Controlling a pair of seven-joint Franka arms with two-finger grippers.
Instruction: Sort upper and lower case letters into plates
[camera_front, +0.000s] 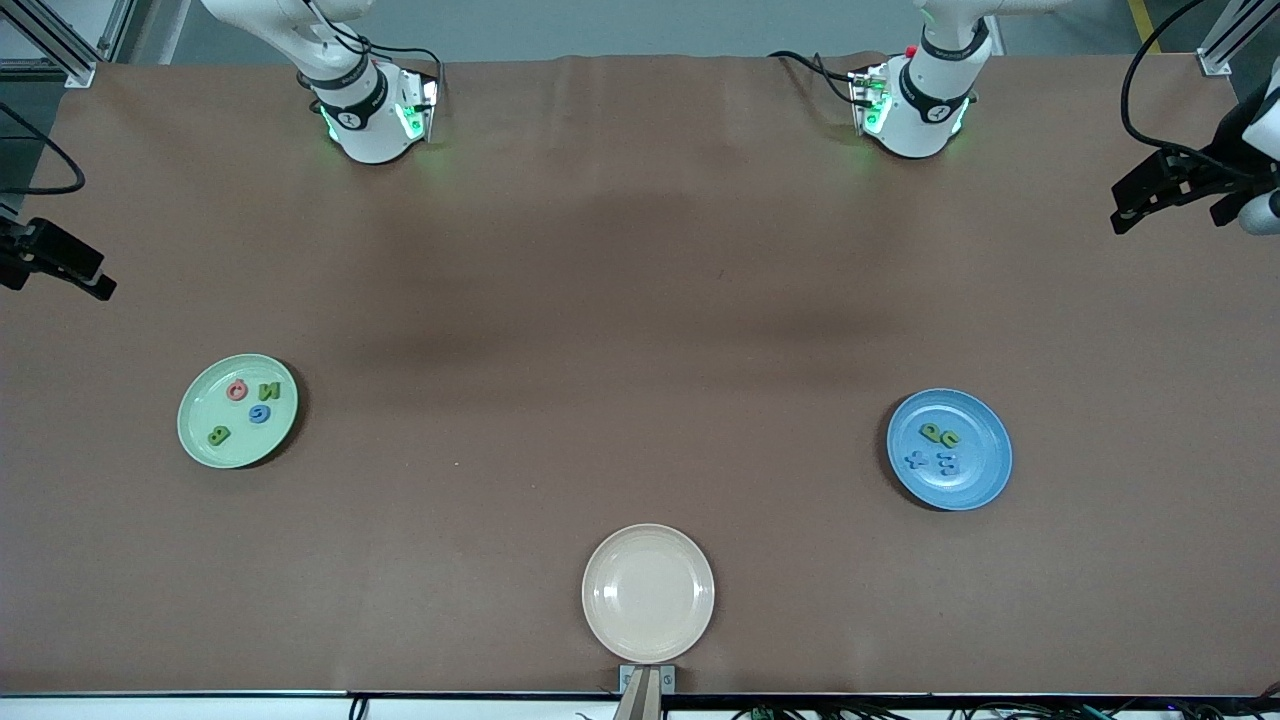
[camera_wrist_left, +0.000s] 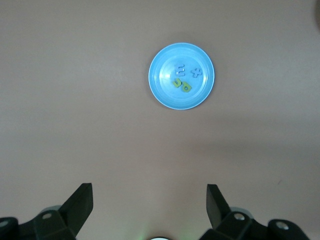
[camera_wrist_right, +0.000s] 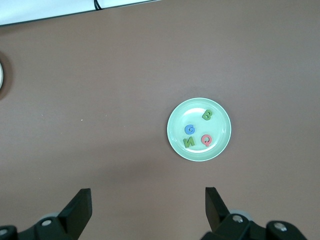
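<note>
Both grippers, left gripper (camera_wrist_left: 149, 205) and right gripper (camera_wrist_right: 148, 207), hang wide and empty above the desk (camera_front: 640, 300). Four capital letters (camera_front: 245, 405) lie in the green plate (camera_front: 200, 440), lower in the front view toward the right arm's end. Four small letters (camera_front: 936, 447) lie in the blue plate (camera_front: 975, 485), toward the left arm's end.

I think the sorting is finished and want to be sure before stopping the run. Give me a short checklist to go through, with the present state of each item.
1. Four capital letters B, G, N, Q lie in the pale green plate: ok.
2. Four small letters lie in the blue plate, two green and two blue: ok; their exact shapes: cannot tell.
3. No letter loose on the brown table: ok.
4. Cream plate holds nothing: ok.
5. Left gripper open, holding nothing: ok.
6. Right gripper open, holding nothing: ok.
</note>
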